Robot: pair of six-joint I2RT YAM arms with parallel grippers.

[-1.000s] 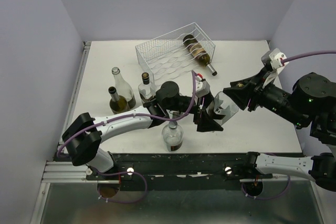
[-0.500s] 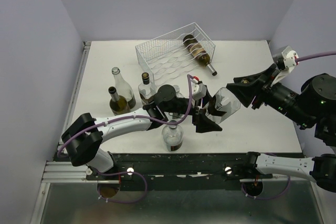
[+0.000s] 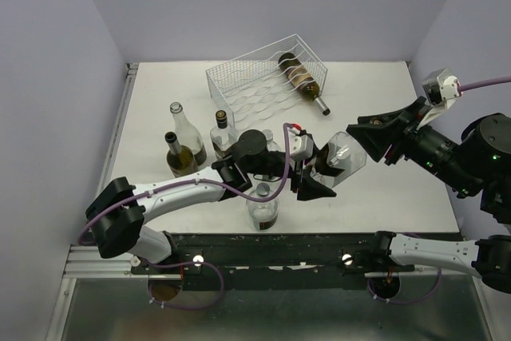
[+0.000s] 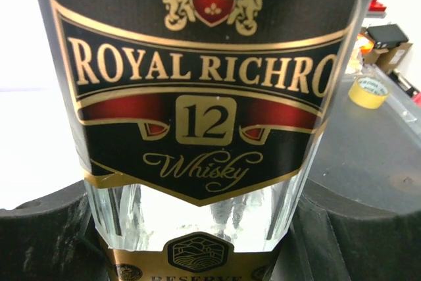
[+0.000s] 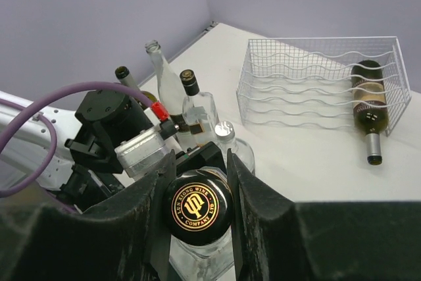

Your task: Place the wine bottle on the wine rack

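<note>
The wine bottle (image 3: 345, 157), clear glass with a black and gold label (image 4: 204, 129) and a black cap (image 5: 197, 212), hangs tilted above the table's middle. My left gripper (image 3: 315, 173) is shut on its body, the black fingers (image 4: 39, 228) pressing both sides. My right gripper (image 5: 197, 218) is shut on the capped neck, coming in from the right (image 3: 363, 135). The wine rack (image 3: 239, 77), a white wire basket (image 5: 322, 40), stands at the back and cradles a dark bottle (image 3: 299, 76) at its right end (image 5: 367, 100).
Three upright bottles (image 3: 185, 129) (image 3: 177, 156) (image 3: 223, 132) stand behind the left arm. A round clear bottle (image 3: 262, 207) with a silver cap (image 5: 225, 129) stands near the front edge, under the left forearm. The table's raised edge (image 3: 120, 117) runs along the left.
My left gripper has closed from wide open onto the bottle's body. The right arm drew back a little to the right, and the bottle now lies flatter between the two grippers.
</note>
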